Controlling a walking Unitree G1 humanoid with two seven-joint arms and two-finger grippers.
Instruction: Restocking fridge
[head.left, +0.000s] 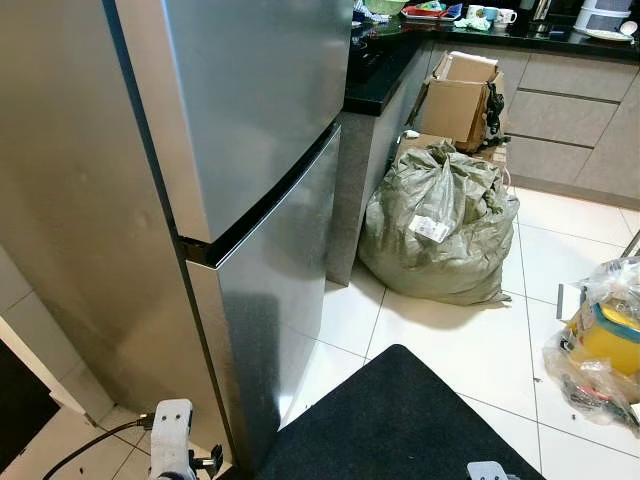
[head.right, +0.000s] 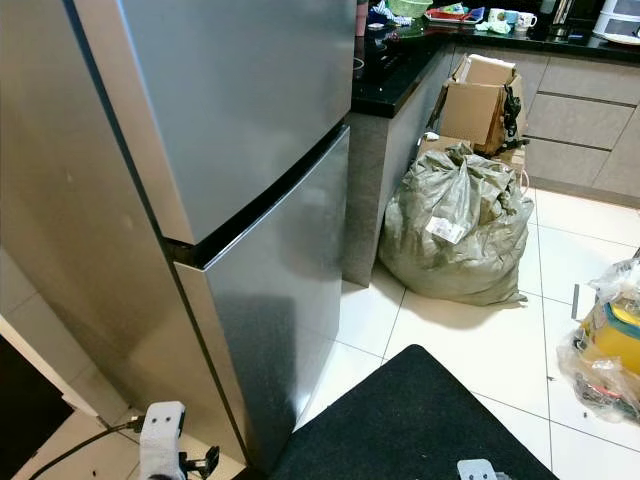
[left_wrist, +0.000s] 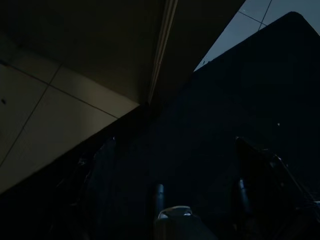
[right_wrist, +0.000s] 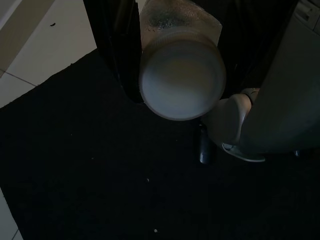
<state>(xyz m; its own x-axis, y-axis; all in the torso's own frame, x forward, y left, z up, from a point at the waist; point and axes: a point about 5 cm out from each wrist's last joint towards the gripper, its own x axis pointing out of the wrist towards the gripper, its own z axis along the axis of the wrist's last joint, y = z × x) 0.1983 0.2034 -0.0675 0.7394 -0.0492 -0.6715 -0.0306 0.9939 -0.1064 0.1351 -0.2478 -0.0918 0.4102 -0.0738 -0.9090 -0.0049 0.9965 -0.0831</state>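
Note:
The silver fridge (head.left: 250, 120) stands in front of me on the left, with both its upper door and its lower door (head.left: 280, 290) closed. My right gripper (right_wrist: 180, 45) hangs low over the black mat (right_wrist: 100, 165), shut on a white round-bottomed container (right_wrist: 182, 80) held between its black fingers (right_wrist: 120, 50). My left arm (head.left: 172, 435) hangs beside the fridge's bottom corner. In the dark left wrist view, the left gripper (left_wrist: 175, 175) has its fingers (left_wrist: 100, 170) spread apart, with nothing between them.
A stuffed green sack (head.left: 440, 225) sits on the white tiles by the black counter (head.left: 385, 70). An open cardboard box (head.left: 460, 100) stands behind it. A clear plastic bag with yellow goods (head.left: 605, 340) lies at the right. The black mat (head.left: 400, 420) is underfoot.

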